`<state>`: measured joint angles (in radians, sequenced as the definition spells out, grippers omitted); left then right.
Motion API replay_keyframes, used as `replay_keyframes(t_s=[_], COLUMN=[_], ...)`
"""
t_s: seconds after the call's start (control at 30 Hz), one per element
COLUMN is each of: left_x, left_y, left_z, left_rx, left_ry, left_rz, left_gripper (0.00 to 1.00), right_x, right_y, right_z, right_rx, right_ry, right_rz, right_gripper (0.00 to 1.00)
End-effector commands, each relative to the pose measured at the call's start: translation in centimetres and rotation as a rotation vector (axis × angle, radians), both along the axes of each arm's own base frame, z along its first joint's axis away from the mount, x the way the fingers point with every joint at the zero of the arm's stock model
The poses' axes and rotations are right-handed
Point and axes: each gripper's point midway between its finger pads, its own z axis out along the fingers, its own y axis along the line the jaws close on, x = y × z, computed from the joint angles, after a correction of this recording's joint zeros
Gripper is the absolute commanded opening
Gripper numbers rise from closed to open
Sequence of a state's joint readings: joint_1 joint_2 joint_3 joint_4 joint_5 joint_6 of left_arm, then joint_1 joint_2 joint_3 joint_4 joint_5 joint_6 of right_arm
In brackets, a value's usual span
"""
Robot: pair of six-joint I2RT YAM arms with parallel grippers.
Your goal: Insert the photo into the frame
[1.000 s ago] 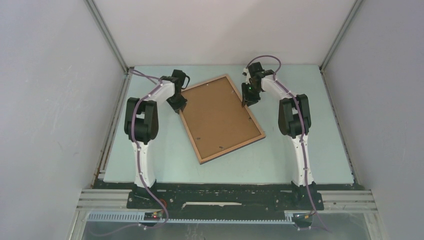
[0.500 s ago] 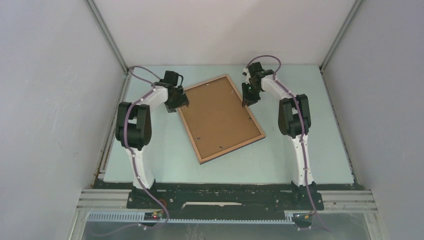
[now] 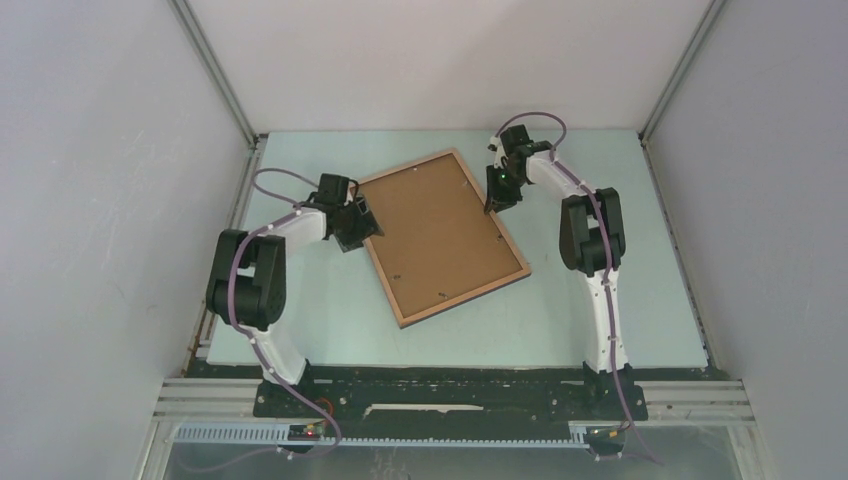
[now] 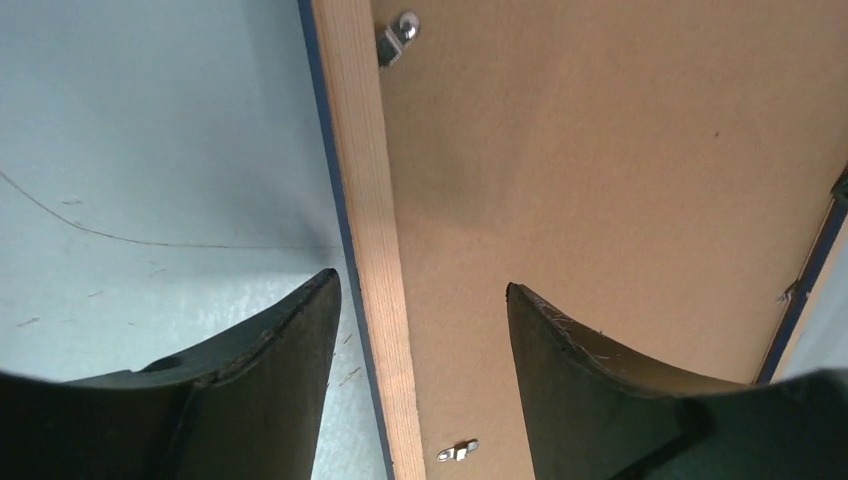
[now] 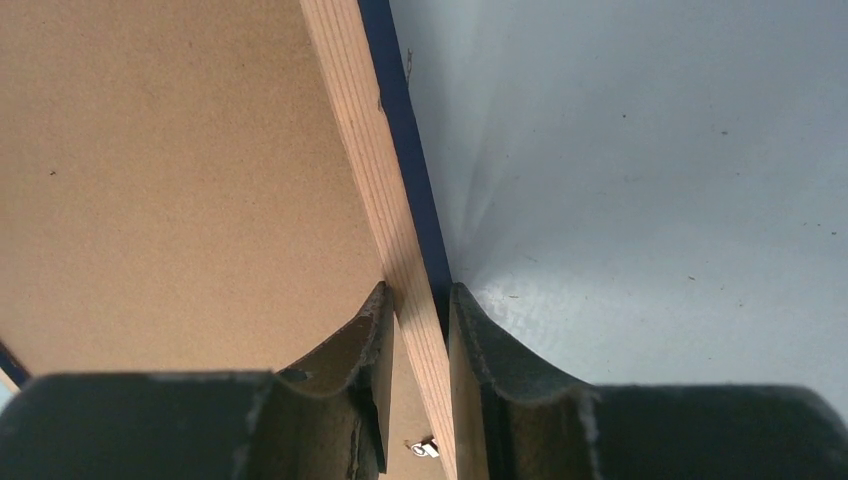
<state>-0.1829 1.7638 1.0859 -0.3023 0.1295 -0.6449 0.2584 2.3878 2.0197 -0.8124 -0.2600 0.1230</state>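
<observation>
The frame [image 3: 440, 235] lies back side up and askew on the pale table, its brown board [image 4: 600, 150] facing me. My left gripper [image 3: 362, 222] is open and straddles the left wooden rail [image 4: 365, 180] without touching it; the gap [image 4: 420, 282] is much wider than the rail. My right gripper [image 3: 492, 205] is shut on the right rail [image 5: 355, 120], one finger on each side [image 5: 418, 288]. The photo is hidden. A thin dark blue strip [image 5: 400, 130] runs under the rail's outer edge; I cannot tell what it is.
Small metal clips [image 4: 400, 35] [image 4: 457, 452] sit on the board by the rail. Grey walls enclose the table on three sides, with aluminium posts [image 3: 215, 75] at the back corners. The arm bases stand on the black bar [image 3: 450, 395] at the near edge.
My left gripper has let go of the left rail and opened wide, sliding a little nearer along it while its elbow swung left. The right jaws have tightened slightly on the right rail.
</observation>
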Motion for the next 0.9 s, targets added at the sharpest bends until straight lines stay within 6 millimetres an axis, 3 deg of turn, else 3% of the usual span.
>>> replay_keyframes(t_s=[0.0,0.13,0.23,0.43,0.53,0.6,0.67,0.77,0.87], left_x=[0.0,0.8,2.7,7.6,7.8,6.3,3.4,-1.3,-4.7], left_y=[-2.3,-3.0,-3.2,-3.8,-2.2,-1.0,-0.6,-1.3,-2.2], left_z=[0.0,-0.6,0.0,1.3,1.7,1.8,1.8,1.5,1.8], left_rx=[-0.071,-0.064,-0.047,-0.010,0.081,0.113,0.083,0.016,-0.006], left_ry=[-0.031,-0.006,-0.028,-0.053,-0.030,0.021,0.109,0.190,0.189], left_rz=[-0.043,-0.074,-0.080,-0.121,-0.102,-0.020,0.072,0.148,0.234], left_gripper=[0.70,0.69,0.68,0.78,0.84,0.86,0.87,0.87,0.85], right_x=[-0.5,-0.5,-0.8,-1.3,-1.5,-1.4,-1.2,-1.2,-1.3], right_y=[-2.3,-2.7,-2.8,-3.0,-3.4,-3.6,-3.6,-3.6,-3.5], right_z=[-0.8,-0.9,-1.1,-0.5,-0.2,0.0,0.0,-0.2,-0.3], right_rx=[-0.047,-0.034,-0.011,0.015,0.006,0.011,0.020,0.019,0.012], right_ry=[0.031,0.044,0.055,0.053,0.047,0.041,0.039,0.046,0.047], right_rz=[-0.068,-0.093,-0.096,-0.093,-0.097,-0.102,-0.104,-0.105,-0.096], right_gripper=[0.09,0.04,0.00,0.00,0.00,0.00,0.00,0.00,0.00])
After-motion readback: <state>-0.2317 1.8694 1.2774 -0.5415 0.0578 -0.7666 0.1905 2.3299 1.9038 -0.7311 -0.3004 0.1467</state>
